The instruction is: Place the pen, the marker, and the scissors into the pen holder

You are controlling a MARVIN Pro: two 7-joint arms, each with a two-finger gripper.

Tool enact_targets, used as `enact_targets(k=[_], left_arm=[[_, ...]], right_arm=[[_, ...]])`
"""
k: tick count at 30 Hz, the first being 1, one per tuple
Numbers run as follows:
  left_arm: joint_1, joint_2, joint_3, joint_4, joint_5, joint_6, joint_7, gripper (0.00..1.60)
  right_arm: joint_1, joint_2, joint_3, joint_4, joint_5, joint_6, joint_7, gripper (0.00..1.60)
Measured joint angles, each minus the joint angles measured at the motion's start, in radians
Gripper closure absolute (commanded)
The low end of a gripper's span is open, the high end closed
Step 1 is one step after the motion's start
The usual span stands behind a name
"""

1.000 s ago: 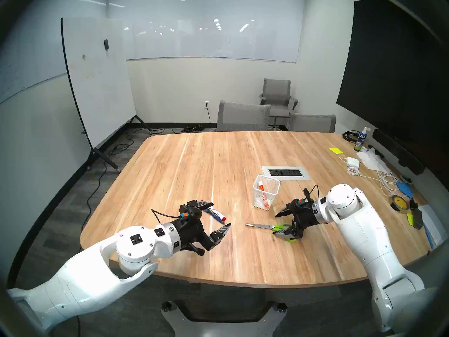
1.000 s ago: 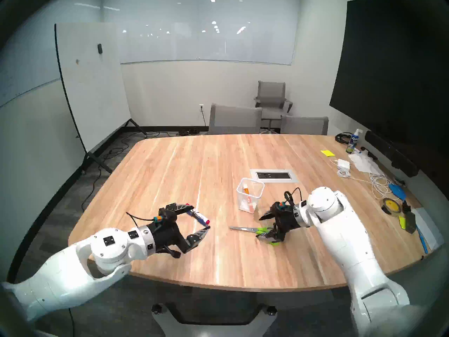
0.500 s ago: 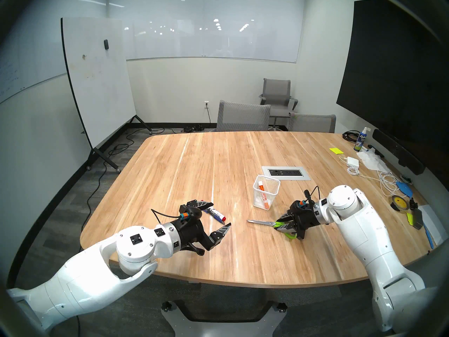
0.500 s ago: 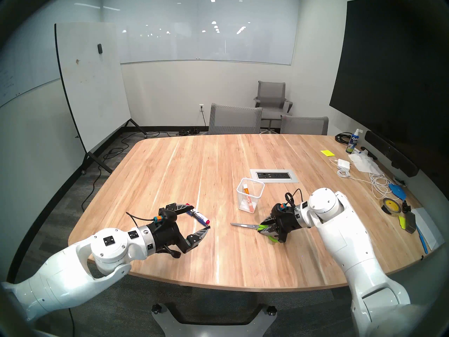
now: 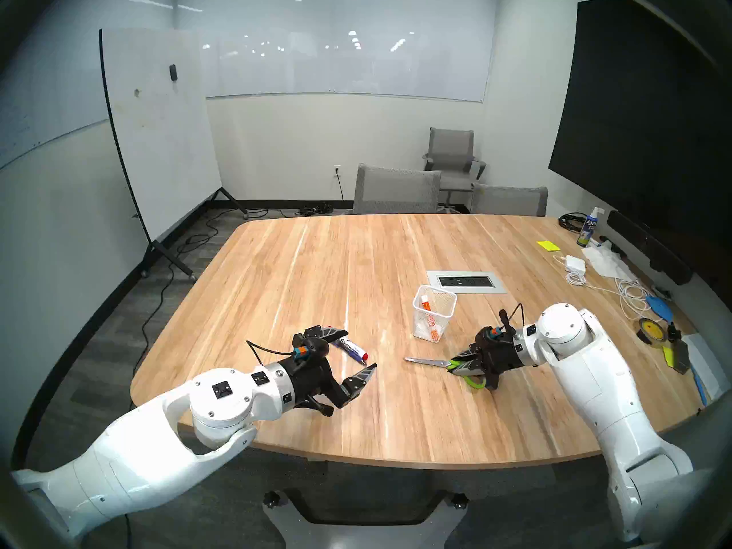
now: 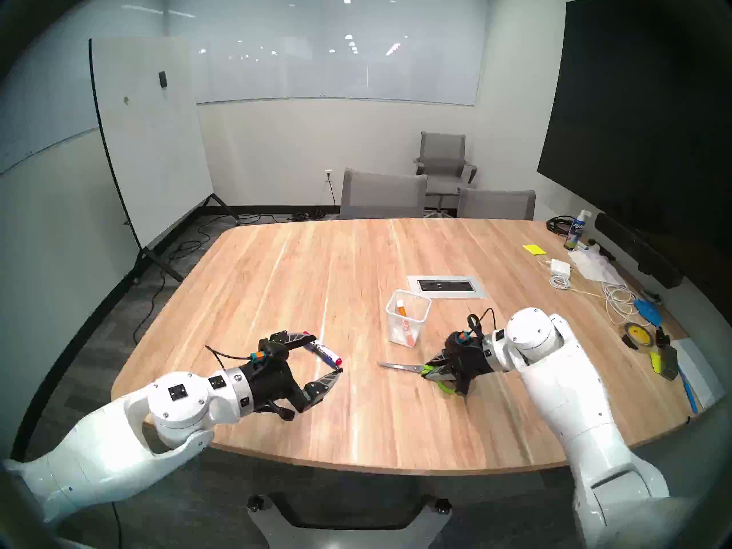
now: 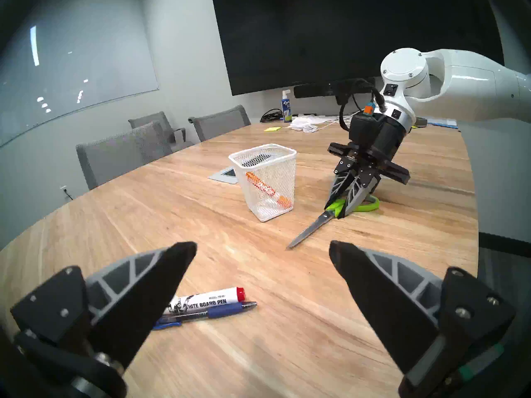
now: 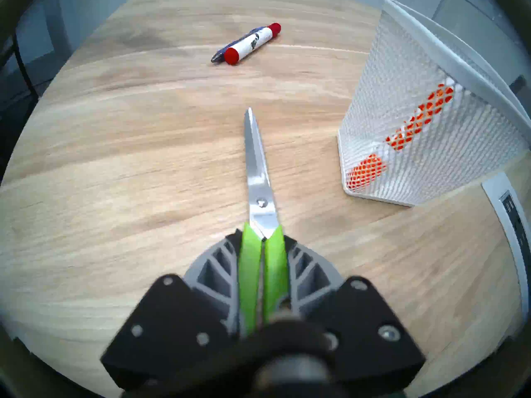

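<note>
The scissors lie flat on the wooden table, silver blades pointing left, lime-green handles toward my right arm. My right gripper is shut on the green handle shanks just behind the pivot. The white mesh pen holder stands upright just beyond, with an orange-ended marker leaning inside. A white marker with red ends and the slim blue pen lie side by side on the table. My left gripper hovers open over them, touching neither.
A grey power outlet plate is set into the table behind the holder. Cables, a charger, a tape roll and a spray bottle crowd the right edge. Grey chairs stand at the far side.
My right gripper has closed from wide open onto the scissors' handles, and the scissors shifted slightly. The left arm has not moved.
</note>
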Motion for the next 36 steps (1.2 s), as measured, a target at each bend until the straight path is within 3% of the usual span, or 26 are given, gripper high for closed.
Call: enact_targets(k=[26,36], left_arm=[[-0.002,0.0,0.002,-0.001,0.005,0.004,0.0,0.0],[-0.056,0.005,0.024,-0.02,0.058,0.131,-0.029,0.0]], right_arm=[[-0.034,0.029,0.117,-0.063,0.078,0.008,0.09,1.6],[-0.041,0.03,0.131,-0.056,0.078,-0.011,0.084,1.6]])
